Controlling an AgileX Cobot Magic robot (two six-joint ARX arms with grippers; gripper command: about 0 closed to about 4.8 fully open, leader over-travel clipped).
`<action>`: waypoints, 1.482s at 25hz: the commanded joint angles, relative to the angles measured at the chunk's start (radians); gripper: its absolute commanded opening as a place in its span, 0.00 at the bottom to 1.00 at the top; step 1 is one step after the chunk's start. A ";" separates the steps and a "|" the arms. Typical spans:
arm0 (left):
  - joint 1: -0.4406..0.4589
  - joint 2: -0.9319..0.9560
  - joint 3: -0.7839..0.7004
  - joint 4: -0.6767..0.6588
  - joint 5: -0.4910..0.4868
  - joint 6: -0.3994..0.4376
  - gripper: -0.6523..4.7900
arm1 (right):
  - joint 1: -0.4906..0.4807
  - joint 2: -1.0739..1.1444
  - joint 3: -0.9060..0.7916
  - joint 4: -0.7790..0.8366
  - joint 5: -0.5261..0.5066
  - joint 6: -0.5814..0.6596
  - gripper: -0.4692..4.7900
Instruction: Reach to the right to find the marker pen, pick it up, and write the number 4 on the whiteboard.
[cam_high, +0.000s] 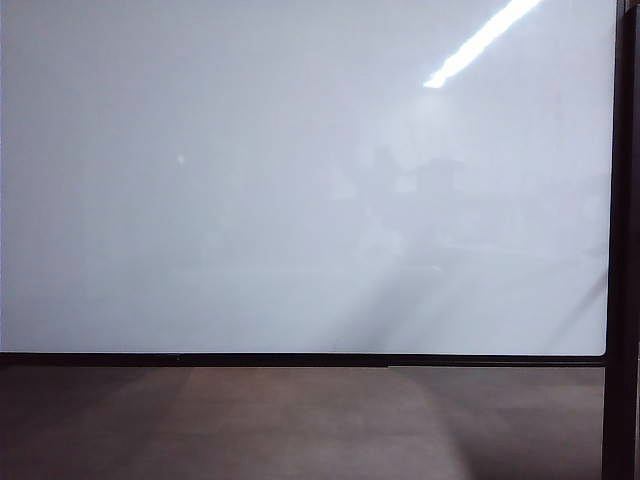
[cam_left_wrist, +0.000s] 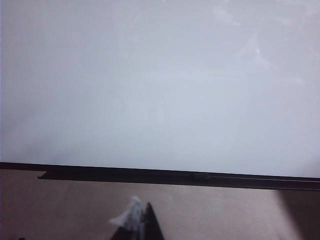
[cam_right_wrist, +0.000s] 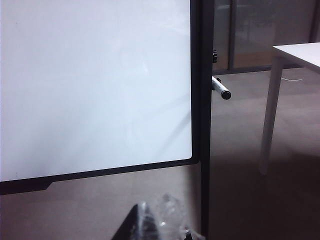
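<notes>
Right wrist view shows the pen untouched beside the whiteboard, past its right frame, the board blank, the right gripper closed and empty, the left gripper unreadable, so everything remains: fetching, grasping, writing.

Brown floor (bare) under the whiteboard.

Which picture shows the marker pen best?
The right wrist view: the marker pen sticks out beside the whiteboard frame's right edge, dark tip showing. The exterior and left wrist views show only the blank board, no pen. The right gripper sits low, away from it.
</notes>
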 joint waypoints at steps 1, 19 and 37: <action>0.000 0.001 0.001 0.013 0.003 -0.003 0.11 | 0.001 0.000 -0.004 0.003 0.000 0.002 0.08; -0.072 0.201 0.613 -0.240 0.021 -0.018 0.11 | 0.001 0.311 0.568 -0.050 -0.004 -0.045 0.79; -0.230 0.732 1.162 -0.414 0.226 -0.018 0.11 | -0.304 0.941 0.738 0.264 -0.316 -0.010 0.91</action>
